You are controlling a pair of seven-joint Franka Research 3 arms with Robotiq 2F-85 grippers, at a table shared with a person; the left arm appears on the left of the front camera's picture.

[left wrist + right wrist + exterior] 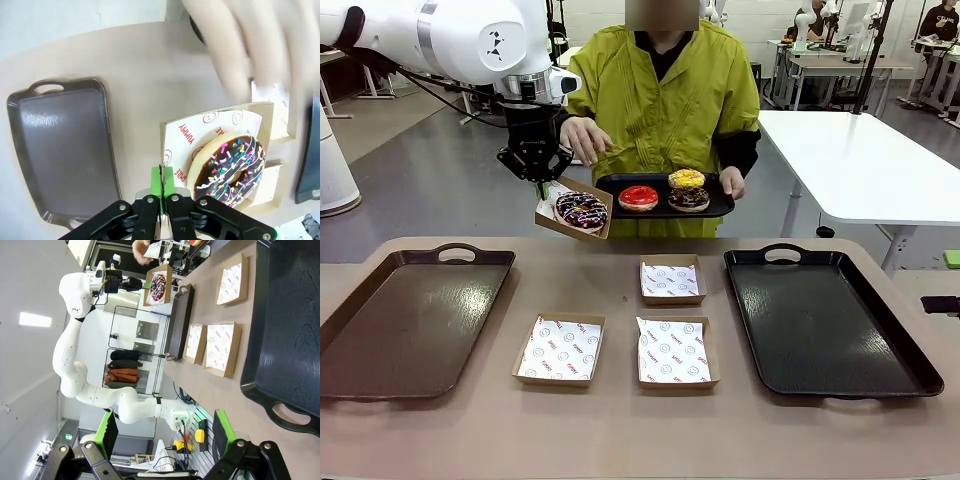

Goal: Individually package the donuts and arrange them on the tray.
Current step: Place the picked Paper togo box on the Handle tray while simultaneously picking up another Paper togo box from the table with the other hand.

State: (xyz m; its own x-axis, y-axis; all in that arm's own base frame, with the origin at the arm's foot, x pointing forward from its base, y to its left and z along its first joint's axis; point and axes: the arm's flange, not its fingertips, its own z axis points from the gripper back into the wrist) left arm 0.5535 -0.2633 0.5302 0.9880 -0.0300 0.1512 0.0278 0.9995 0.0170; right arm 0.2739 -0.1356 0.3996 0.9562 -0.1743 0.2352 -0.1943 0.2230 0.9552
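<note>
Sprinkled donut (581, 210) sits in a carton (572, 233) held aloft, left gripper (537, 180) pinching its rim, beside the person's tray (660, 212) carrying three donuts (639, 198). Right gripper (165, 429) spread wide.

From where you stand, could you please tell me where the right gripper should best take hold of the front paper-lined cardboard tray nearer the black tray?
I would pinch the cardboard tray by its thin upright wall on the side facing the black tray, coming down from above, one finger inside and one outside. It lies flat and low, so only the rim offers a pinch.
</note>
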